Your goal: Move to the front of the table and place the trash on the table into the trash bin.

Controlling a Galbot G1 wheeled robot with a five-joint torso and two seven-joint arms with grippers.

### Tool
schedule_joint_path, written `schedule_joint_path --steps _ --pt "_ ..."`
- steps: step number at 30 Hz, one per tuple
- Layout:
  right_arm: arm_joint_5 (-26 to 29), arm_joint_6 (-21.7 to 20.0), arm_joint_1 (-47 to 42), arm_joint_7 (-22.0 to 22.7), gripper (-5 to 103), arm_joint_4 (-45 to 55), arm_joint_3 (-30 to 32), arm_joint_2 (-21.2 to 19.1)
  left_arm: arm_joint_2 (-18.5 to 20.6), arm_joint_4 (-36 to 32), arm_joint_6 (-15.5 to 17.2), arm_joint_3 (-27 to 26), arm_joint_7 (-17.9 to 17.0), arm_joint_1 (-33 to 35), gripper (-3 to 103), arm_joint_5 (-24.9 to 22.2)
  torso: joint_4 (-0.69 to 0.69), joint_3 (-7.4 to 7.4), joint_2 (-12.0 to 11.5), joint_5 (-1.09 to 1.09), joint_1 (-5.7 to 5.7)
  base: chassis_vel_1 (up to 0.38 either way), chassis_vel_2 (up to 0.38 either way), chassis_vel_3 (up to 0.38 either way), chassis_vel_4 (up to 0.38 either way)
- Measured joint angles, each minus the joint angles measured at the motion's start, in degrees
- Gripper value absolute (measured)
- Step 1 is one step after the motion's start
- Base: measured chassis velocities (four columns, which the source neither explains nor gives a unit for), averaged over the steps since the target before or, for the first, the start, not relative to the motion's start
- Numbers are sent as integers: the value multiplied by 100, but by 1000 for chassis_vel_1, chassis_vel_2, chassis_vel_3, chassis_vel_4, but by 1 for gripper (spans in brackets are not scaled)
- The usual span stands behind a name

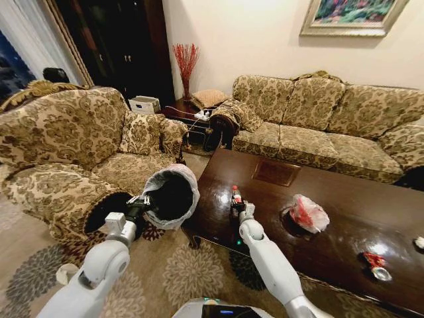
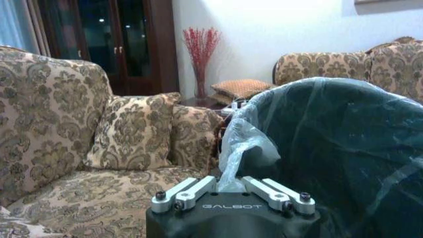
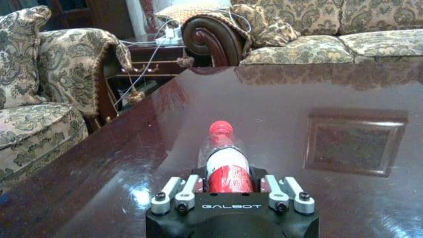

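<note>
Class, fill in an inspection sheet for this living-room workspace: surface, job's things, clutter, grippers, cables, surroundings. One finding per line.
Surface: the table, glossy dark wood with a square inlay.
Job's things: bottle with red cap and label, lying near the table's left edge; pink-white bag mid-table; red-white wrapper towards the right front; a white scrap at the right edge; the trash bin, lined, tilted, off the floor beside the table.
Clutter: a white cup-like thing on the carpet.
Grippers: right gripper closing on the bottle; left gripper clamps the bin's liner at the rim.
Cables: white leads draped over the side table.
Surroundings: patterned sofas, dark cabinet, red twigs in a vase.
</note>
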Motion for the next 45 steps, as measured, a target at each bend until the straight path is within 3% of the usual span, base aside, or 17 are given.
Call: schedule_joint_path --steps 4,7,8,10,12,13,15,16,17,18,21,23,24,26,33,40,45 --pt "61 -2 -48 114 28 365 -46 -147 201 42 47 -6 -8 -50 2 -195 1 3 -2 3 0 0 0 0 0" --pt "335 -56 48 307 19 1287 -286 -630 597 236 156 71 -35 -362 2 -504 0 2 -2 0 1 0 0 0 0" --pt "335 -56 48 307 19 1287 -286 -630 597 236 156 71 -35 -362 2 -504 0 2 -2 0 1 0 0 0 0" --pt "629 -108 301 344 19 1868 -537 -1009 839 301 257 90 -48 -548 2 -740 -5 2 -2 -2 1 0 0 0 0" --pt "1155 -165 673 140 19 2568 -805 -1464 1173 387 418 183 -107 -873 2 -1124 2 1 -2 2 1 0 0 0 0" --pt "1155 -165 673 140 19 2568 -805 -1464 1173 387 418 183 -107 -873 2 -1124 2 1 -2 2 1 0 0 0 0" --pt "1734 -113 1034 -367 19 3179 -929 -1929 1577 530 655 408 -79 -1386 2 -1670 -1 1 -2 -4 1 0 0 0 0" --pt "1734 -113 1034 -367 19 3179 -929 -1929 1577 530 655 408 -79 -1386 2 -1670 -1 1 -2 -4 1 0 0 0 0" --pt "2063 -19 1303 -686 19 3340 -1058 -2113 1766 554 813 431 -62 -1579 2 -1990 -10 1 -1 -5 1 0 0 0 0" --pt "2344 83 1600 -993 19 3396 -1213 -2201 1971 579 929 450 -7 -1752 2 -2311 -2 1 -1 -1 1 0 0 0 0" --pt "2709 150 1972 -1369 19 3455 -1338 -2285 2211 744 1018 647 186 -2161 2 -2605 1 1 -1 6 1 0 0 0 0" --pt "3120 187 2577 -1637 19 3458 -1514 -2242 2473 1080 1137 1215 487 -3006 2 -2876 0 1 -1 -4 1 0 0 0 0" --pt "3120 187 2577 -1637 19 3458 -1514 -2242 2473 1080 1137 1215 487 -3006 2 -2876 0 1 -1 -4 1 0 0 0 0" --pt "3349 221 3176 -1745 19 3306 -1761 -2053 2594 1310 1397 1777 668 -3742 2 -3273 -1 1 -1 -2 2 0 0 0 0" --pt "3154 528 3820 -1975 19 2588 -2439 -1555 2487 1574 1991 2808 970 -4873 2 -4255 0 1 -1 0 1 0 0 0 0" --pt "2956 556 3486 -1991 19 2585 -2619 -1367 2222 2096 2060 3598 1056 -5641 2 -4323 0 1 -1 -1 1 0 0 0 0" --pt "2680 525 3160 -2046 19 2759 -2635 -1518 2146 2226 2058 3742 1066 -5827 2 -4297 -2 0 -1 1 0 0 0 0 0"
